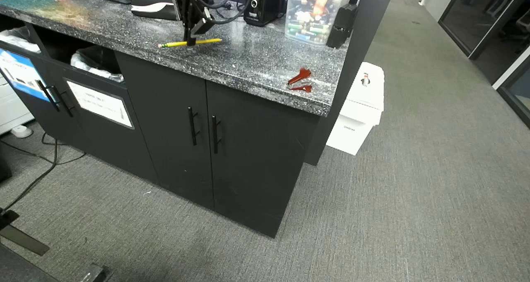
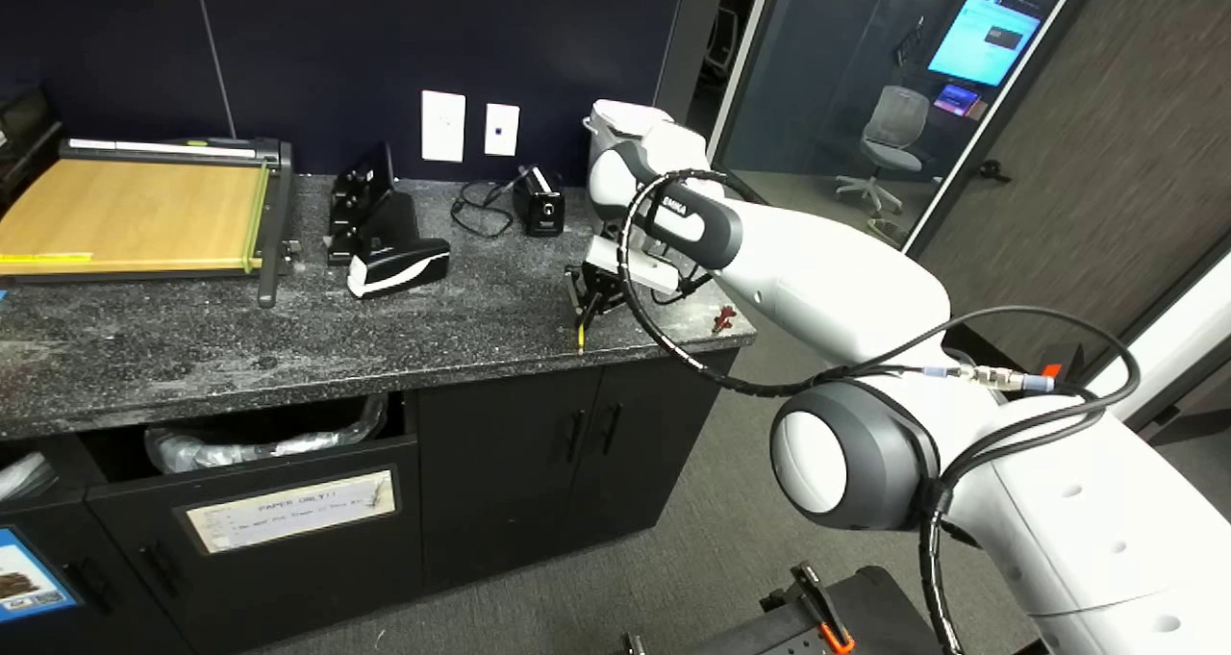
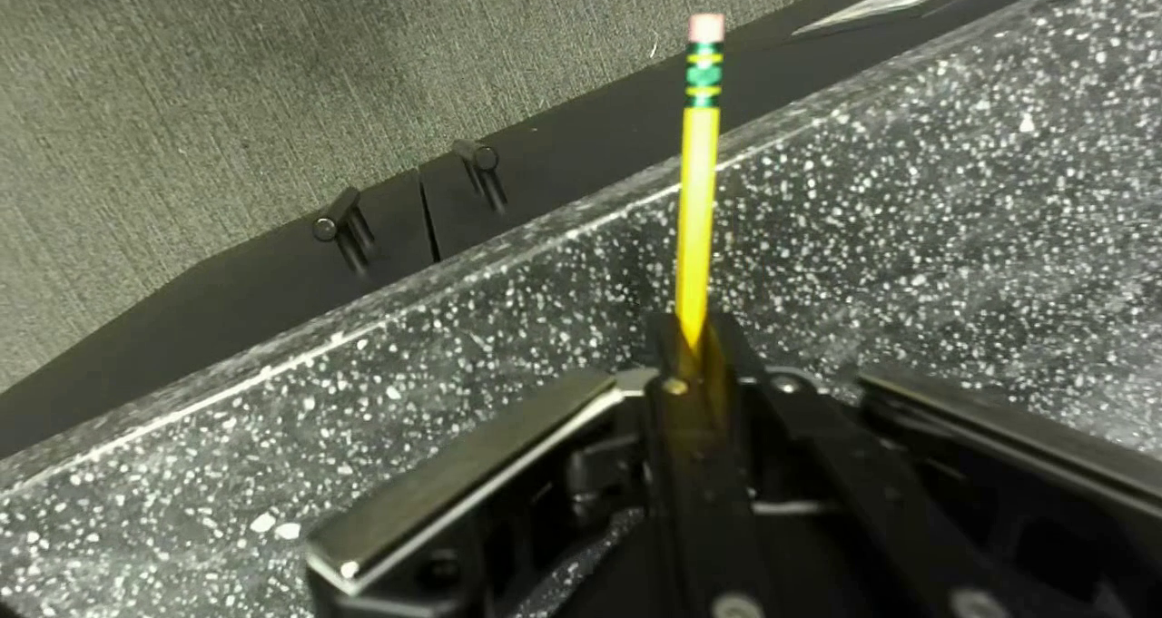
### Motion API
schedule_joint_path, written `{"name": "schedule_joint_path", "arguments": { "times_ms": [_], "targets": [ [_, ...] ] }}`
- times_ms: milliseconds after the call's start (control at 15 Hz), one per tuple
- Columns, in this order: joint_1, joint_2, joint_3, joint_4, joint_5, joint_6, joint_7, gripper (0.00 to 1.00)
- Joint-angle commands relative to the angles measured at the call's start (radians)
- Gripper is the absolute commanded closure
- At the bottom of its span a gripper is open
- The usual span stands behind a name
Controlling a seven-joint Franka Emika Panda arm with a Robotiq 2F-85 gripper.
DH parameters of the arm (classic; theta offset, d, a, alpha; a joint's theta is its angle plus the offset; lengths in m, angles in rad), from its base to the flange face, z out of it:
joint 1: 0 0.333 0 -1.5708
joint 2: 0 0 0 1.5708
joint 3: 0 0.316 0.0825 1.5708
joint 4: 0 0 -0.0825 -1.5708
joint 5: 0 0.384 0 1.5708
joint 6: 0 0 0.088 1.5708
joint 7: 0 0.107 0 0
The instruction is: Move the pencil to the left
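The pincer (image 3: 695, 341) is drawn together on the pencil (image 3: 696, 219), nipping the shaft about its middle. Beyond the grip, the eraser end points toward the front edge of the worktop (image 1: 248, 62). Take the black sharpener (image 2: 544, 211) as the landmark: the pencil is in front of it, though I can't tell whether it touches the worktop or hangs just above. A stapler (image 1: 155, 4) is left of the sharpener in both exterior views; small red pieces (image 1: 304, 73) lie in front and to the right of it.

The step now looks to be setting the pencil down and letting it go. To do it well, keep the pencil level over the worktop, in front of the sharpener. A shaft this slender could pivot in the pincer if either end catches, so a slow descent seems best. Watch the eraser end: it should finish over the worktop, not past the edge. Lower until the whole pencil lies flat, and only then part the pincer, gently, since the pencil may roll.
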Motion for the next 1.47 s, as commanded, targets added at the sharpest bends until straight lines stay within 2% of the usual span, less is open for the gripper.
{"name": "schedule_joint_path", "arguments": {
  "times_ms": [0, 400, 467, 533, 667, 933, 1133, 1267, 1400],
  "targets": [
    [-0.009, 0.036, 0.007, 0.046, -0.014, 0.03, -0.035, 0.98],
    [-0.021, 0.037, 0.004, 0.028, -0.018, 0.054, -0.032, 0.98],
    [-0.022, 0.038, 0.003, 0.029, -0.018, 0.056, -0.03, 0.66],
    [-0.023, 0.038, 0.003, 0.028, -0.018, 0.056, -0.029, 0.65],
    [-0.023, 0.037, -0.003, 0.03, -0.025, 0.059, -0.024, 0.52],
    [-0.033, 0.014, 0.008, 0.011, -0.014, 0.036, -0.014, 0.23],
    [-0.045, -0.024, 0.022, -0.006, 0.0, -0.027, -0.012, 0.02],
    [-0.058, -0.067, 0.035, -0.017, 0.016, -0.109, -0.008, 0.0],
    [-0.075, -0.125, 0.008, -0.03, 0.011, -0.228, 0.095, 0.0]
  ]
}}
